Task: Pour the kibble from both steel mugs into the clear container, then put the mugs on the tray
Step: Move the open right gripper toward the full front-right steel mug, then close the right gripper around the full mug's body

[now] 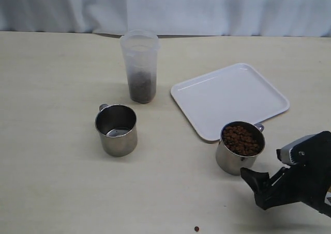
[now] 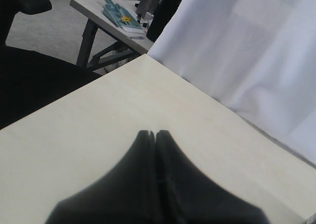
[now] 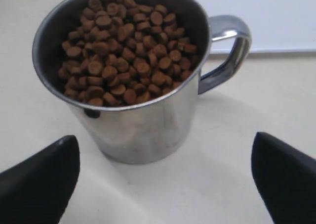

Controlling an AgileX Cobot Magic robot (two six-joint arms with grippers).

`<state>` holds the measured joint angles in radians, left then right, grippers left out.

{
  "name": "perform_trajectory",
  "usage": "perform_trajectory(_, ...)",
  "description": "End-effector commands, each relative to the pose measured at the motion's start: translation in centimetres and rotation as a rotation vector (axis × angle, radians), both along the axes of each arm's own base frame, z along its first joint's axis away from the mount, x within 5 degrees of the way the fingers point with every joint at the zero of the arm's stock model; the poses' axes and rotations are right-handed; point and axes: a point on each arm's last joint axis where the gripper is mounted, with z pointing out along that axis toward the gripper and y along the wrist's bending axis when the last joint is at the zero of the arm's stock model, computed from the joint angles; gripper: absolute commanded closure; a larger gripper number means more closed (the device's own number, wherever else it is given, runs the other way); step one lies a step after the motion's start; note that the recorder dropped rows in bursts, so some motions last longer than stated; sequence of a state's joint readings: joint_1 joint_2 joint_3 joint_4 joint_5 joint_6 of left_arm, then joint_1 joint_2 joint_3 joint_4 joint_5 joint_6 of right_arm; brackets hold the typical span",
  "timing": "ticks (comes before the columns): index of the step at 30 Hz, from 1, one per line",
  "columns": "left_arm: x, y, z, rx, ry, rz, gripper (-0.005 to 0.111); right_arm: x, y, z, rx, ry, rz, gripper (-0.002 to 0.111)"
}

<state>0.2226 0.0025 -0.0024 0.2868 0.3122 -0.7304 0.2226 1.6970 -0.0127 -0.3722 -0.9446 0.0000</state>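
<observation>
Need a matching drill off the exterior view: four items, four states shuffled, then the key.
Items
1. left mug
2. right mug
3. container
4. tray

States
a. kibble only in the bottom part
b. empty, bare steel inside
c. white, nothing on it
d. full nearly to the rim

Pairs: 1-b, 2-d, 3-a, 4-c
</observation>
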Motion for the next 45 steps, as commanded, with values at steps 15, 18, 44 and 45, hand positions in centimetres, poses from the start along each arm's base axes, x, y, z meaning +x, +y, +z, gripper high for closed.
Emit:
perform_trajectory(15,0.0,0.0,0.0,-0.011,-0.006,-0.004,0.107,1.7,1.0,-0.6,-0.018,0.025,0.106,0.038)
perform_trajectory(18,0.0,0.0,0.0,-0.011,-0.006,-0.004,0.107,1.8,1.1,-0.5,-0.01,0.016,0.102,0.038)
perform_trajectory(44,0.0,0.0,0.0,-0.011,-0.006,-0.004,0.107,2.3,1.5,0.4,0.058,-0.087,0.104,0.038)
perform_trajectory(45,0.0,0.0,0.0,-0.011,-0.006,-0.004,0.107,2.4,1.4,0.5,0.06,-0.091,0.099,0.038)
